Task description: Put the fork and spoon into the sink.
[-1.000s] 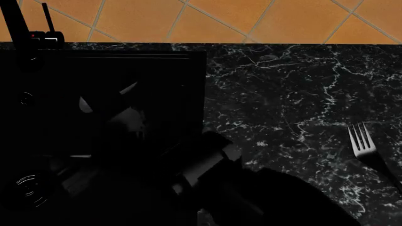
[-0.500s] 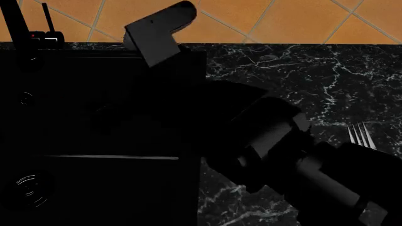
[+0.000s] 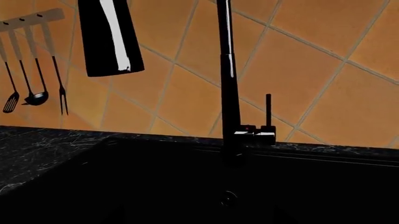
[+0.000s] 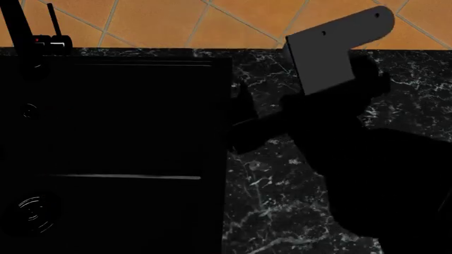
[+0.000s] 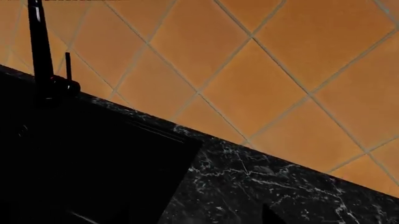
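The sink [image 4: 127, 121] is a black basin sunk in the left of the marble counter, with its ringed drain [image 4: 29, 211] near the front left corner. My right gripper [image 4: 236, 119] hovers over the counter just right of the sink's rim, fingers spread open with nothing between them. One dark fingertip [image 5: 266, 215] shows over the marble in the right wrist view. The right arm hides the fork. The spoon does not show in any view. The left wrist view looks across the sink [image 3: 156, 186]; its lower edge is black, so my left gripper's fingers cannot be made out.
A tall black faucet [image 3: 229, 93] stands at the sink's back edge against an orange tiled wall [image 4: 233, 21]. Utensils hang on a rack [image 3: 31, 70] on that wall, beside a glossy black hanging object [image 3: 109, 37]. Black white-veined marble [image 4: 282, 211] runs right of the sink.
My right arm has come up out of the sink and swung right over the counter. It now covers the fork that lay in sight at the right.
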Robot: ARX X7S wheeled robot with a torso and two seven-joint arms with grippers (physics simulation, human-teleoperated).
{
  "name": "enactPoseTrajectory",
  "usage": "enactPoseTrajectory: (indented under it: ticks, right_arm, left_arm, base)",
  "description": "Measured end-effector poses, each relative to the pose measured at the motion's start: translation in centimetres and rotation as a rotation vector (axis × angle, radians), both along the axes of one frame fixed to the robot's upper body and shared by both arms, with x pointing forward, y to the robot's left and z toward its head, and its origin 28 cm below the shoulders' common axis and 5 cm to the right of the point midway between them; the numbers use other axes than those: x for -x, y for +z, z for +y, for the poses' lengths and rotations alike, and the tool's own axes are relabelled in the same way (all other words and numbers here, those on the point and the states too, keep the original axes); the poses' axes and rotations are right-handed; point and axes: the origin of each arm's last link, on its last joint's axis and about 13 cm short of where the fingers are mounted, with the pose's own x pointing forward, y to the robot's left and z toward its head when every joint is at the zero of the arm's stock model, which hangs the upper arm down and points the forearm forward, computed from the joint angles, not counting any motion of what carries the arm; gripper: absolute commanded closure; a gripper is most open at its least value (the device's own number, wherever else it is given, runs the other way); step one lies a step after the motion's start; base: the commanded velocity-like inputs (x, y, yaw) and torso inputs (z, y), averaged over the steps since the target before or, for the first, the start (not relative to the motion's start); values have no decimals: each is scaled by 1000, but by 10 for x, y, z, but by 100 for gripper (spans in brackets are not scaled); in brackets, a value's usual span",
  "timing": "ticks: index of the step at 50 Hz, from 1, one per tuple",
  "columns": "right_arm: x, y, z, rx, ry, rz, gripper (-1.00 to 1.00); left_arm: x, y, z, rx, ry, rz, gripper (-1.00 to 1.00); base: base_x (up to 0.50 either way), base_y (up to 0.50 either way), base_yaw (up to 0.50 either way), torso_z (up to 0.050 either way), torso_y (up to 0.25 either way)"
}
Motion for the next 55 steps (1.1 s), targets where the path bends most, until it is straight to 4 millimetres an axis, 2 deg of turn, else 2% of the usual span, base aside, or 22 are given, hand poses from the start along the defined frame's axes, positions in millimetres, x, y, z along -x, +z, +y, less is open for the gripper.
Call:
enactPoseTrajectory:
  ticks: [11,24,37,55]
  right_arm:
    - [29,-7,-34,15,-167,-7,-100]
    - [49,-14,-52,1,-269,3,-100]
    - [57,-19,-62,-32,-330,40,-100]
    - [57,-27,-76,-74,-394,125,-100]
  left_arm:
    - [1,-1,1,-3,0,1,-100]
    - [2,-3,1,-5,4,3,-100]
    - [1,-5,1,-6,3,8,-100]
    - [0,-7,1,-5,0,14,-100]
  base:
    - [0,0,0,0,0]
    - [0,0,0,0,0]
    - [0,0,0,0,0]
    - [0,0,0,0,0]
